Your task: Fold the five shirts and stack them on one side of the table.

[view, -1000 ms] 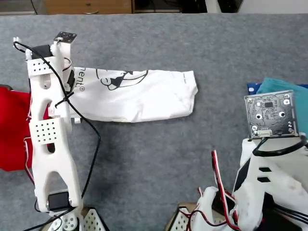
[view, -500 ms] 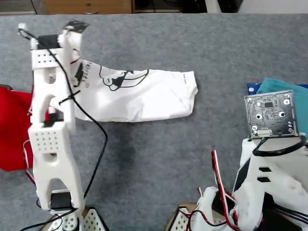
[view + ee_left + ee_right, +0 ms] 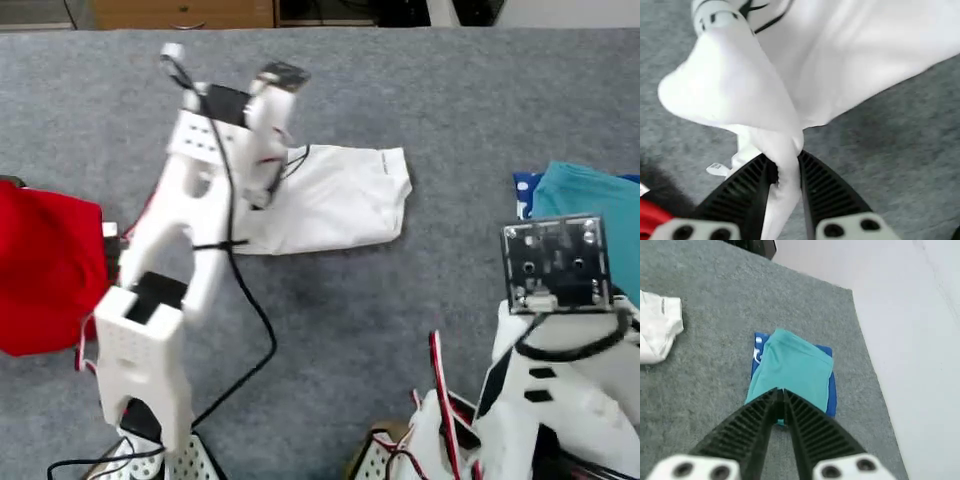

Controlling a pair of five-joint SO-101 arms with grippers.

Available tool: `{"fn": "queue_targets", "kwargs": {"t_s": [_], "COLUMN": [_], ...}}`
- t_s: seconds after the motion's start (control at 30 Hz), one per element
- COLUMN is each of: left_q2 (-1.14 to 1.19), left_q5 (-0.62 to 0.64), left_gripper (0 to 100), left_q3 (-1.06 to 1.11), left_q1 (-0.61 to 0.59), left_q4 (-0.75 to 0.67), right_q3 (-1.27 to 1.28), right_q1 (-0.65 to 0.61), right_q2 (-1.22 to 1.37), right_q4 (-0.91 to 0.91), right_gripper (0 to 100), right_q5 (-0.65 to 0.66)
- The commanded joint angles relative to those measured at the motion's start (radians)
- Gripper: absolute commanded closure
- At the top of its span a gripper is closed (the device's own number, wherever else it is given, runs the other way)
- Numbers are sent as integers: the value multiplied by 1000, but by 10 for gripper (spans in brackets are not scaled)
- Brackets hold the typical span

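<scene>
A white shirt (image 3: pixel 345 195) with black print lies across the far middle of the grey table. My left gripper (image 3: pixel 265 185) is over its left half, shut on a pinched fold of its cloth (image 3: pixel 785 170), which hangs lifted and doubled over the rest of the white shirt (image 3: pixel 865 50). A red shirt (image 3: pixel 40 265) lies at the left edge. A teal shirt (image 3: pixel 590 190) rests folded on a blue one (image 3: pixel 522 183) at the right edge. My right gripper (image 3: pixel 781 400) hangs above the teal shirt (image 3: pixel 790 365), shut with nothing in it.
The grey mat (image 3: pixel 400 310) is bare in front of the white shirt. The right arm's body (image 3: pixel 560 390) fills the near right corner. The table's right edge (image 3: pixel 865 365) runs close beside the blue shirt (image 3: pixel 830 390). Wooden furniture (image 3: pixel 180 12) stands beyond the far edge.
My left arm swung right from the far left, carrying the white shirt's left end up and over toward its middle. The right arm barely shifted.
</scene>
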Motion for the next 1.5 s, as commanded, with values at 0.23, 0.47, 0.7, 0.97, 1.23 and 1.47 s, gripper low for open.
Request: {"fn": "queue_targets", "kwargs": {"t_s": [0.23,0.47,0.7,0.97,1.23,1.47], "left_q2": [114,303,458,575,625,636], "left_q5": [209,259,279,279,281,281], "left_gripper": [982,982,982,982,982,978], "left_q3": [-258,-485,-720,-848,-856,-847], "left_q1": [160,186,187,213,245,256], "left_q4": [-38,-40,-40,-48,-140,-212], "right_q3": [62,53,53,53,54,54], "right_q1": [93,159,182,182,182,182], "right_q2": [-59,-62,-62,-62,-62,-62], "right_q4": [14,12,12,12,12,12], "right_gripper": [993,993,993,993,993,993], "right_q5": [83,152,153,153,153,153]}}
